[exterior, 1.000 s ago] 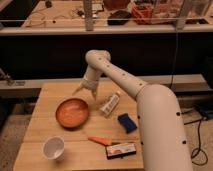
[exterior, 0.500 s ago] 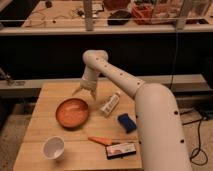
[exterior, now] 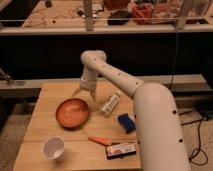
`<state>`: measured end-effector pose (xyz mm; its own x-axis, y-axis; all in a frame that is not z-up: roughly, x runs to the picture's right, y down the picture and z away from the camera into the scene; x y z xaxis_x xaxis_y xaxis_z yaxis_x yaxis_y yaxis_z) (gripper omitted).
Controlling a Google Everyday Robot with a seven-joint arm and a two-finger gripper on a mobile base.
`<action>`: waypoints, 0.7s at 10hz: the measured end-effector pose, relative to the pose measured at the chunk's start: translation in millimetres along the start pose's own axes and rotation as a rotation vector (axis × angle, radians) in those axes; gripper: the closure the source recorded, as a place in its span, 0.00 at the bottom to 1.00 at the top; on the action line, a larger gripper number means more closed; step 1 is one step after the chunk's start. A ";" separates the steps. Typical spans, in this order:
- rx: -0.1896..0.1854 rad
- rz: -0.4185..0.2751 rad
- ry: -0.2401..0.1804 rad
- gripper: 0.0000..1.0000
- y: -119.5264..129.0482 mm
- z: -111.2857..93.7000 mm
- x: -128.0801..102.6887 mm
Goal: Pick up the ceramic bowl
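The ceramic bowl point(exterior: 72, 112) is a wide, shallow orange-brown dish with a lighter orange inside. It sits upright on the left middle of the wooden table point(exterior: 45, 125). My gripper point(exterior: 84, 94) points down at the end of the white arm, above the bowl's far rim. Its fingers point(exterior: 76, 92) are spread open well above the rim and hold nothing.
A small white cup-like bowl point(exterior: 53, 148) stands at the front left. A white bottle point(exterior: 110, 103) lies just right of the bowl. A blue block point(exterior: 126, 122), an orange stick-like item point(exterior: 99, 141) and a small box point(exterior: 121, 150) lie front right. The arm's wide white body point(exterior: 155, 125) covers the table's right side.
The gripper has stayed nearly still above the bowl's far rim. The bowl and the other items have not moved.
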<state>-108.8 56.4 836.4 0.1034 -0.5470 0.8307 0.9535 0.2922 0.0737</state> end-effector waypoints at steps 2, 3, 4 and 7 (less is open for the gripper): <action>-0.012 -0.002 -0.001 0.20 -2.0 3.5 -1.8; -0.019 -0.001 -0.003 0.20 -1.4 7.3 -2.3; -0.024 0.000 -0.003 0.20 -1.4 9.8 -2.5; -0.044 0.002 -0.004 0.20 -2.2 18.6 -4.2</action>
<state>-116.6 72.6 843.0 0.1043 -0.5435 0.8329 0.9650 0.2580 0.0476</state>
